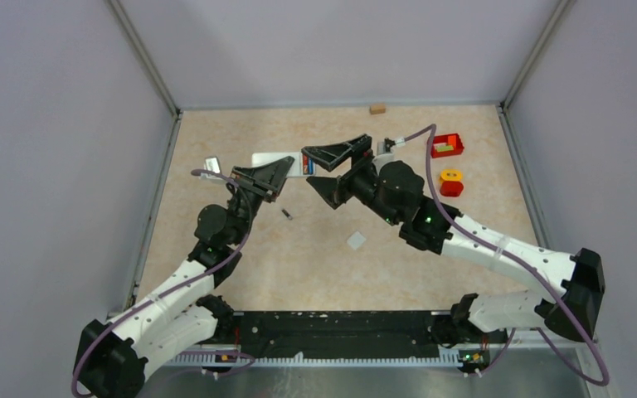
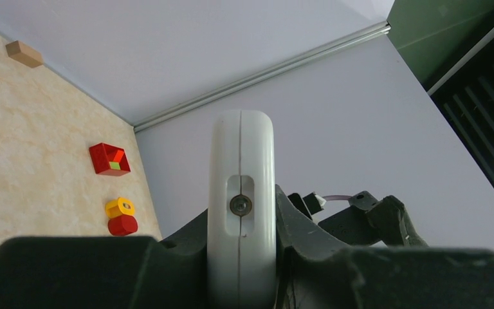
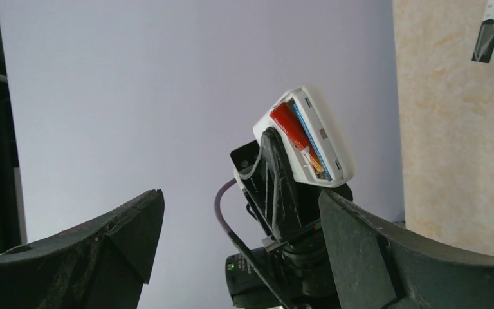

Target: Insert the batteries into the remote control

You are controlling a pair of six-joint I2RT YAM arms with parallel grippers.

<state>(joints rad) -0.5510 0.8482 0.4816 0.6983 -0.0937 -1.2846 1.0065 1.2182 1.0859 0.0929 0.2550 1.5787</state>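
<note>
left gripper (image 1: 272, 176) clamps remote control (image 3: 309, 138), red battery (image 3: 289, 129) in its bay; right gripper (image 3: 241, 193) jaws spread wide beside it.

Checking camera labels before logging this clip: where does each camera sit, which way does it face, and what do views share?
Top external: fixed above and behind the bases, looking down on the table; both arms show.
Left wrist: on the left arm, facing along the left fingers toward the right wall; they clamp the remote control.
Right wrist: on the right arm, facing the remote control's bay holding batteries; the right fingers spread wide.
Shared: the remote control shows in all three; the red box in top and left wrist.
</note>
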